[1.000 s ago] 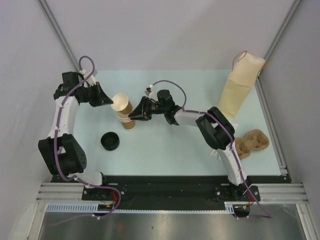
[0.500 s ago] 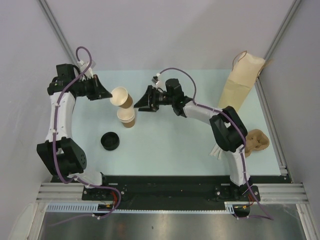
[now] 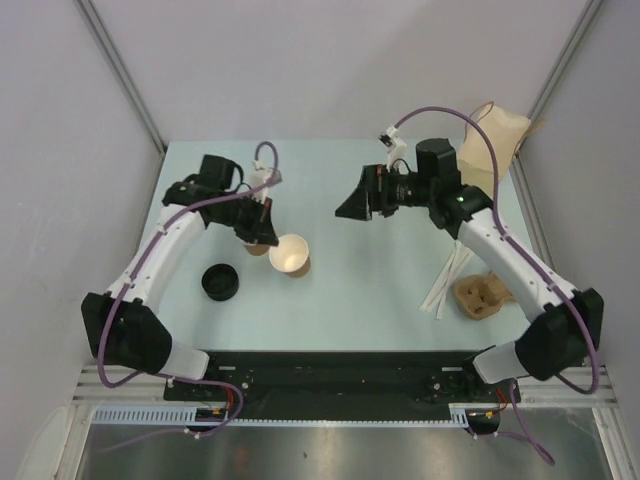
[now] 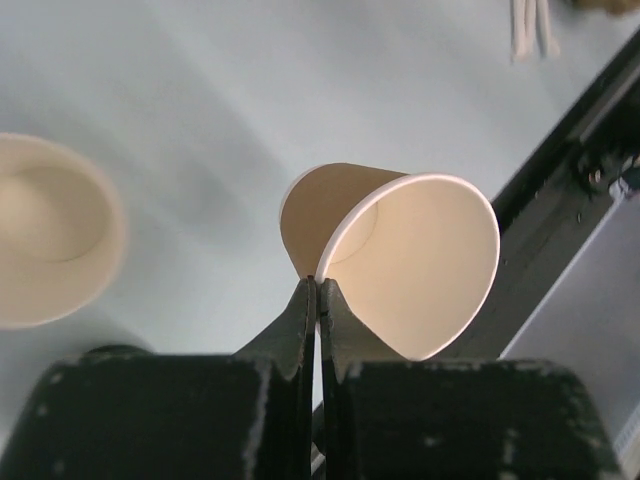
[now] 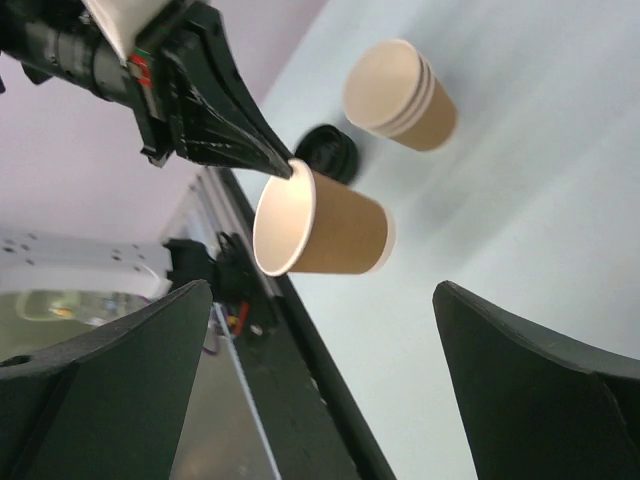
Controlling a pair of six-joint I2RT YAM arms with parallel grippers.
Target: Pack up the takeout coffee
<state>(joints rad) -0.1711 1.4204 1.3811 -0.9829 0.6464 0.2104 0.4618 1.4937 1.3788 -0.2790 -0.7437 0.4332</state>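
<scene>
My left gripper [image 3: 272,240] is shut on the rim of one lidless tan paper cup [image 3: 291,255], white inside, and holds it tilted above the table. The left wrist view shows the fingertips [image 4: 303,300] pinching the cup [image 4: 400,255] by its rim. A short stack of the same cups [image 3: 256,247] stands just behind it, partly hidden by the gripper, and shows at the left edge of the left wrist view [image 4: 45,240]. A black lid [image 3: 220,281] lies to the front left. My right gripper [image 3: 348,208] hangs open and empty right of the cups, facing the held cup [image 5: 330,230].
The tall tan paper bag [image 3: 488,150] stands at the back right. A brown pulp cup tray [image 3: 485,295] lies at the front right, with white sticks [image 3: 448,278] beside it. The black rail [image 3: 330,365] runs along the near edge.
The right gripper let go of the cup stack, opened wide and drew back to the right. The left arm swung the single cup from back left to the front of the stack.
</scene>
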